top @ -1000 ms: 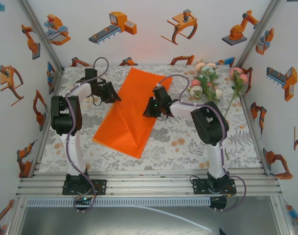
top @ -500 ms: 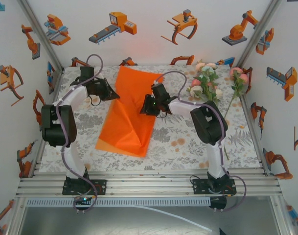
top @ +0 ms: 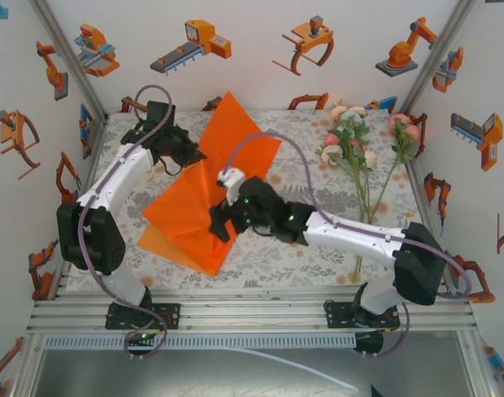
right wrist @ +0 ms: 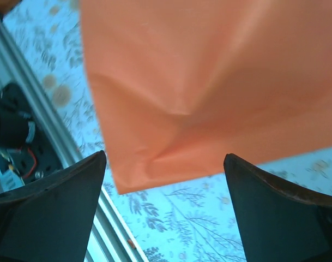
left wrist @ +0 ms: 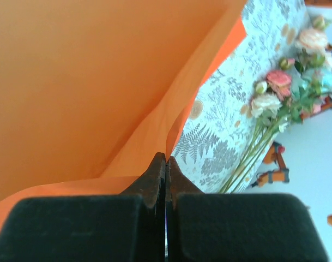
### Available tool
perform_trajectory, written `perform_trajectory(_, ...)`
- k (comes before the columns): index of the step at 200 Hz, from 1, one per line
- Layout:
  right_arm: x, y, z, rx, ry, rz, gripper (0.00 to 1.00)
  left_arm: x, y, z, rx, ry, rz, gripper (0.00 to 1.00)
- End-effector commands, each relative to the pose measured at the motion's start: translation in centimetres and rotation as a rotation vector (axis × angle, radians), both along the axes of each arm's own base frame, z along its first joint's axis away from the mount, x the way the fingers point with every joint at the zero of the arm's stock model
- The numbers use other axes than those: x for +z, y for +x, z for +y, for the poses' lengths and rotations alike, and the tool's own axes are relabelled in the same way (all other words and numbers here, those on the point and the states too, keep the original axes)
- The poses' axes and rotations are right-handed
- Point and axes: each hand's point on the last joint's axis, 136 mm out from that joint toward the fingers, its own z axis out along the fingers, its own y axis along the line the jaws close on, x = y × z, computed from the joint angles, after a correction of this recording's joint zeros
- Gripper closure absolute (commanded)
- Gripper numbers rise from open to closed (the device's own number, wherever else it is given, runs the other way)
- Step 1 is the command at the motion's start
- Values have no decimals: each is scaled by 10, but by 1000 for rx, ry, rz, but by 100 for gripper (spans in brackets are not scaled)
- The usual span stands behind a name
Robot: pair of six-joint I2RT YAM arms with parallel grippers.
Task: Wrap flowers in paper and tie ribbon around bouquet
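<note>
The orange paper (top: pixel 189 211) is lifted along its left edge and stands tilted, its far corner raised toward the back wall. My left gripper (top: pixel 191 155) is shut on that edge; in the left wrist view its jaws (left wrist: pixel 166 159) meet on the paper (left wrist: pixel 95 82). My right gripper (top: pixel 218 225) hovers open over the sheet's near corner. In the right wrist view the paper (right wrist: pixel 209 76) lies beyond its spread fingers (right wrist: pixel 73 185), untouched. The flowers (top: pixel 351 139) lie at the back right, stems pointing toward me, also seen as flowers (left wrist: pixel 275 95) from the left wrist. The ribbon is out of view.
A leaf-print tablecloth (top: pixel 318 248) covers the table. Long green stems (top: pixel 361 223) run beside my right arm. Aluminium rails (top: pixel 252 310) line the near edge, and printed walls close in the left, right and back sides.
My left gripper shut on the paper's left edge and raised it, tilting the sheet. My right gripper opened and swung left and toward me, over the near corner.
</note>
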Motion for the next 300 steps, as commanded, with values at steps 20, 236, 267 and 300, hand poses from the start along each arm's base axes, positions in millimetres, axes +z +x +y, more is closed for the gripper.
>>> perform_trajectory(20,-22,-15,33,-15,-143,-241,5,-10,0,13,205,-1,90,100)
perform_trajectory(236,-39,32,-2,-457,-219,-549,100,87,-45,107,240,213,-253,30)
perform_trajectory(267,-33,47,-26,-526,-80,-438,100,29,-105,129,236,253,-264,48)
perform_trajectory(300,-28,65,-51,-609,70,-316,100,-52,-130,91,117,51,-133,91)
